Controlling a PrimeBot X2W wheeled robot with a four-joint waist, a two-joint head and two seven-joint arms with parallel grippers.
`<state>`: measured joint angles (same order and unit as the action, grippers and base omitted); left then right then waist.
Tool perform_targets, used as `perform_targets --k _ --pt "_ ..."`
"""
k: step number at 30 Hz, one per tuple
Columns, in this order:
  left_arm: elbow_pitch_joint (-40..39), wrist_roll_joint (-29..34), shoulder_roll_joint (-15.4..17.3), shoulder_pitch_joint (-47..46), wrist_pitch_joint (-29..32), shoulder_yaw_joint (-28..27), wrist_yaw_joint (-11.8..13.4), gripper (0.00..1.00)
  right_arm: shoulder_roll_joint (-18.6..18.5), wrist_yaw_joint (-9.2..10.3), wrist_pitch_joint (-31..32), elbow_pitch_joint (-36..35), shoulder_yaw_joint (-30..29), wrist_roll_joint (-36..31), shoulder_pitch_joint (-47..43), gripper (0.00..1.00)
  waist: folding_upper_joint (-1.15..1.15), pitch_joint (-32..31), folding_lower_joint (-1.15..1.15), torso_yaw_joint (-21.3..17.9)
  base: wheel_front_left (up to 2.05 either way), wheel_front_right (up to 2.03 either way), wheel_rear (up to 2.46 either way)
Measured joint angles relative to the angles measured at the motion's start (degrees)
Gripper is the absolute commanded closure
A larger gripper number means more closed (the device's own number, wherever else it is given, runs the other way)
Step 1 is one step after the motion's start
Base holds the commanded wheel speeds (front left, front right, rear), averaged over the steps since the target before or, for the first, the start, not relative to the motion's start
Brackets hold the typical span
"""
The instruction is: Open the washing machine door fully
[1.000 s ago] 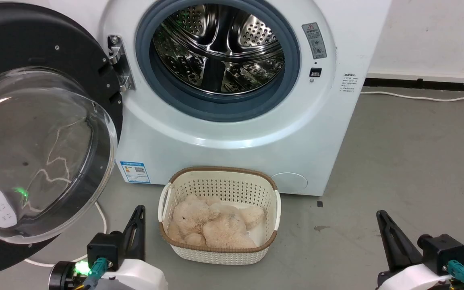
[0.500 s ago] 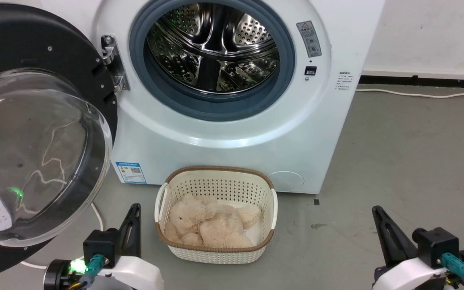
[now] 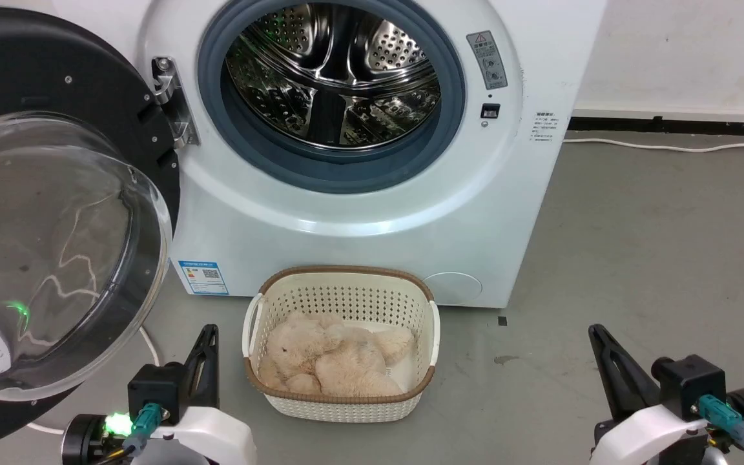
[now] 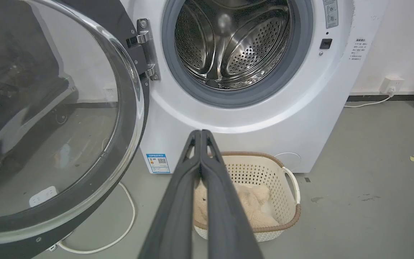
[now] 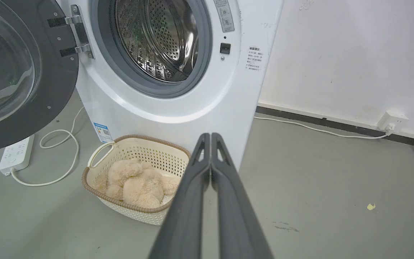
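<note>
The washing machine door (image 3: 55, 219) hangs wide open at the left of the head view, clear of the washing machine (image 3: 359, 216) and its drum, so the opening looks done, or nearly; nothing touches it. The left gripper (image 3: 208, 339) at lower left and the right gripper (image 3: 599, 339) at lower right sit low, fingers pressed together on nothing, pointing up-frame either side of the basket (image 3: 346, 271).

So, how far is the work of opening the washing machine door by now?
Done, it seems: the washing machine door stands wide open on its hinge, beside the washing machine, and the drum is fully uncovered. In hand: nothing; the left gripper and right gripper are shut, low and apart from the door. Left: perhaps a last push, if the hinge allows more.
</note>
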<state>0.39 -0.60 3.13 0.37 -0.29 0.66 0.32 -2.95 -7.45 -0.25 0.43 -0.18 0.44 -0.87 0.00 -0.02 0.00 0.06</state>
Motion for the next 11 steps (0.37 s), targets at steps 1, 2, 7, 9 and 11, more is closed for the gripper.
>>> perform_targets --k 1,2,7,9,11 --pt "-0.04 0.03 -0.13 0.00 0.20 -0.11 -0.03 1.00 0.00 0.00 0.15 -0.08 0.05 0.00 0.19 1.00 0.00 0.01 0.00 -0.05 0.00 0.00 0.00" --pt "-0.09 0.08 -0.20 0.00 0.27 -0.23 -0.09 1.00 0.00 0.00 0.15 -0.15 0.10 -0.01 0.23 1.00 0.00 0.02 0.00 -0.06 0.00 0.00 0.00" --pt "-0.14 0.10 -0.24 0.00 0.27 -0.47 -0.09 1.00 0.00 0.00 0.16 -0.18 0.18 -0.01 0.22 1.00 0.00 0.02 0.00 -0.06 0.00 0.00 0.00" --pt "-0.14 0.10 -0.25 0.00 0.27 -0.51 -0.09 1.00 0.00 0.00 0.16 -0.18 0.19 -0.01 0.22 1.00 0.00 0.02 0.00 -0.06 0.00 0.00 0.00" --pt "-0.14 0.10 -0.25 0.00 0.27 -0.55 -0.09 1.00 0.00 0.00 0.16 -0.18 0.22 -0.01 0.22 1.00 0.00 0.02 0.00 -0.06 0.00 0.00 0.00"
